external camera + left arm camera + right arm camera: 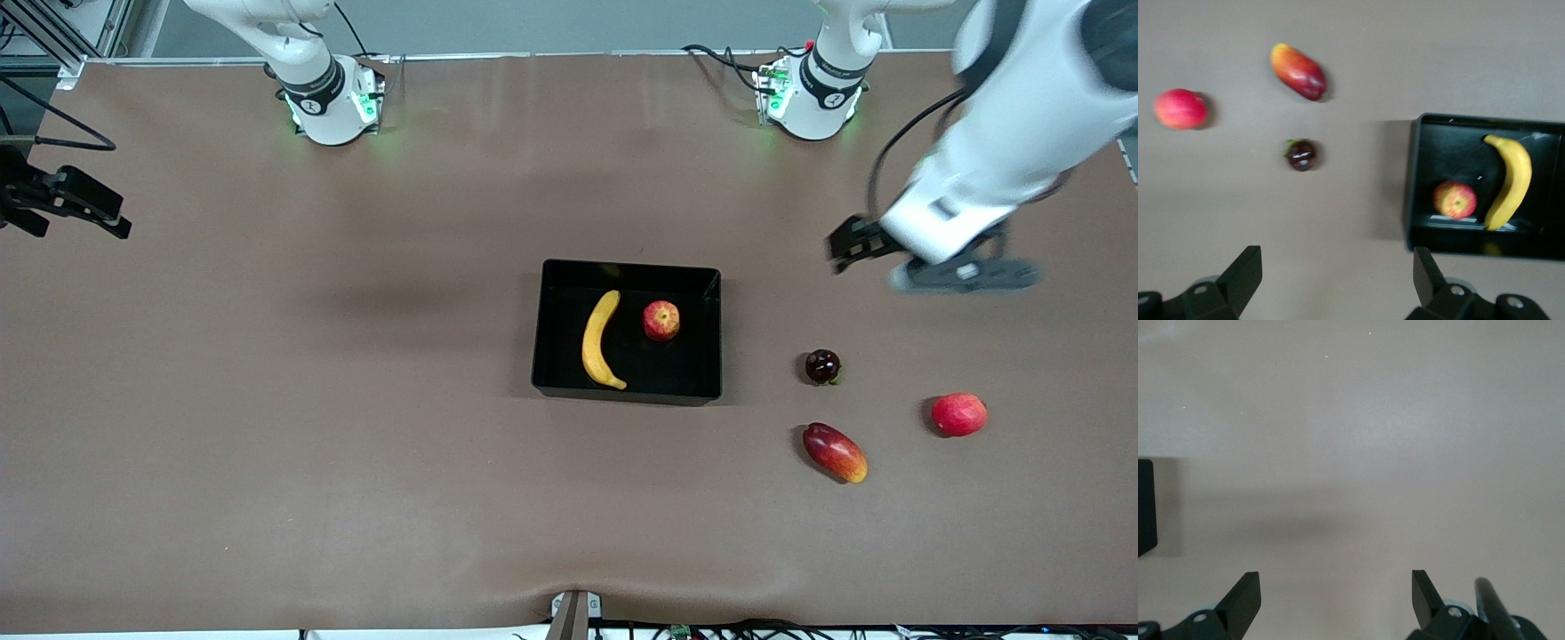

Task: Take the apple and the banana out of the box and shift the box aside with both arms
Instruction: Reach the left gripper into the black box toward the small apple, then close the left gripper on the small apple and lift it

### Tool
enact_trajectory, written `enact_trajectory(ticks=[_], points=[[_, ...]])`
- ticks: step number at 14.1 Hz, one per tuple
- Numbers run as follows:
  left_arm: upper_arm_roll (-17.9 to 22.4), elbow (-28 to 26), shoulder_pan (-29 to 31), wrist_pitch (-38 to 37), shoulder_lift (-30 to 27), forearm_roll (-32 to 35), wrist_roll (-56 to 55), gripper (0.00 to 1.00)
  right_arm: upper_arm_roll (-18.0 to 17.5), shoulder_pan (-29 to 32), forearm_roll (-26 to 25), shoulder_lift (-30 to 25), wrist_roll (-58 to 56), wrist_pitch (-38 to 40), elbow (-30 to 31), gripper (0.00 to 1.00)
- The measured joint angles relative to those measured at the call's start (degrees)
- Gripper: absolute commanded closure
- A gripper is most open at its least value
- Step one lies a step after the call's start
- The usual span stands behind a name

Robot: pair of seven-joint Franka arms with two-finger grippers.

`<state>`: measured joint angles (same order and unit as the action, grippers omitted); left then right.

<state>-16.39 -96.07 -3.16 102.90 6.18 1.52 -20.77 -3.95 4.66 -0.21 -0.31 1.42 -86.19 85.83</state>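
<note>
The black box (pixel 556 333) stands in the middle of the table. The yellow banana (pixel 600 340) and the small red apple with yellow patches (pixel 661 320) lie in it, side by side and apart. The left wrist view shows the box (pixel 1418 173), banana (pixel 1510 179) and apple (pixel 1455 199) too. My left gripper (pixel 965 274) is open and empty, up over bare table toward the left arm's end, its fingers (pixel 1245 275) wide apart. My right gripper (pixel 67 203) is open and empty over the table's edge at the right arm's end; its wrist view shows only a corner of the box (pixel 1145 507).
Three fruits lie on the table between the box and the left arm's end: a dark round fruit (pixel 822 366), an oval red-orange mango (pixel 834 452) and an all-red round fruit (pixel 958 414). They also show in the left wrist view.
</note>
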Motion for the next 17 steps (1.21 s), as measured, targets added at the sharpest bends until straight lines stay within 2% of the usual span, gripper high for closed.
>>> enact_trajectory(ticks=[3, 8, 13, 17], points=[[-3.7, -3.3, -1.2, 9.1, 5.3, 2.2, -8.0, 0.00, 0.0, 0.0, 0.0, 0.0, 0.0, 0.0, 0.0, 0.00], [-4.2, -5.1, -8.7, 19.0, 14.0, 9.2, -20.8, 0.00, 0.0, 0.5, 0.0, 0.0, 0.0, 0.0, 0.0, 0.00], [-4.2, -5.4, -14.7, 23.6, 21.6, 14.4, -32.9, 0.00, 0.0, 0.6, 0.0, 0.0, 0.0, 0.0, 0.0, 0.00], [-4.1, -6.1, -15.6, 24.0, 25.8, 19.6, -36.0, 0.00, 0.0, 0.6, 0.0, 0.0, 0.0, 0.1, 0.0, 0.00]])
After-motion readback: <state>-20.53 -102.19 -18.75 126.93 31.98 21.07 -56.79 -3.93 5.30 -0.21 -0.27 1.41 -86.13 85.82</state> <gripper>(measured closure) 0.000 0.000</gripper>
